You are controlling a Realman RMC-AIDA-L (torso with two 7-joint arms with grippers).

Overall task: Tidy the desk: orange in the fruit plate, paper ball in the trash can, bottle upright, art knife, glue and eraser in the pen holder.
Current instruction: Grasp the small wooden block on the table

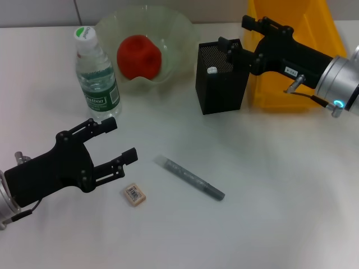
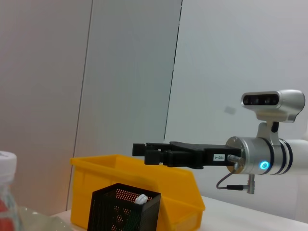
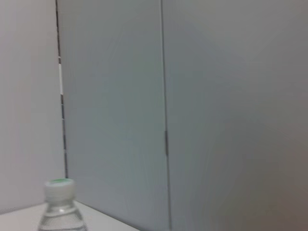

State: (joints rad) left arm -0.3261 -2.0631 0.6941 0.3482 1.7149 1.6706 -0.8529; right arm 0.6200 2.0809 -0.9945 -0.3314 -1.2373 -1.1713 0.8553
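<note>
Eraser (image 1: 134,193) only in head view, left claw (image 1: 122,140) released, right claw (image 1: 235,38) released too.

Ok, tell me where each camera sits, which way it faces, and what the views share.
Head: above the desk, looking down; both arms show, left gripper open near the eraser, right gripper over the pen holder.
Left wrist: low, facing across at the right gripper, pen holder, trash can.
Right wrist: faces the wall; only the bottle top shows.
Shared: all three see the bottle.

A white table (image 1: 269,224) stands before a pale grey panelled wall (image 2: 120,72)
</note>
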